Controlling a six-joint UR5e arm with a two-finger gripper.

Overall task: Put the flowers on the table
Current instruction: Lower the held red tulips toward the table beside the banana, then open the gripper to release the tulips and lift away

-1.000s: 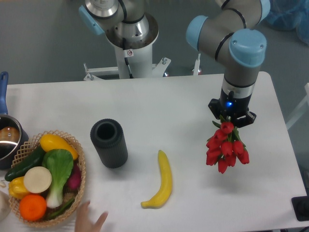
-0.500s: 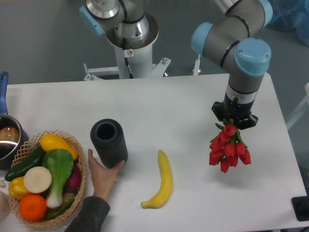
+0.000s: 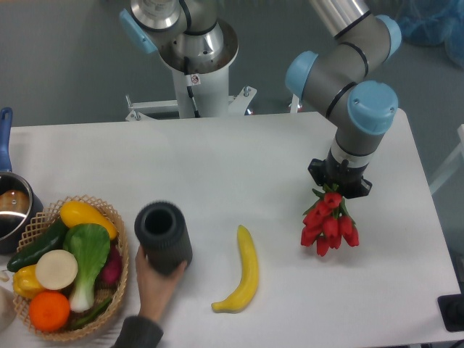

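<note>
The flowers (image 3: 328,225) are a small bunch of red tulips with short green stems. They hang buds-down from my gripper (image 3: 338,185), which is shut on the stems over the right part of the white table (image 3: 246,152). The fingers are hidden under the wrist and behind the stems. The buds are close to the tabletop; I cannot tell whether they touch it.
A yellow banana (image 3: 243,272) lies left of the flowers. A black ribbed cylinder (image 3: 164,235) stands further left with a person's hand (image 3: 156,283) on its base. A wicker basket of vegetables (image 3: 65,264) and a pot (image 3: 11,206) are at the far left.
My gripper has moved left and lower with the flowers. The person's hand came in from the bottom edge and took hold of the black cylinder.
</note>
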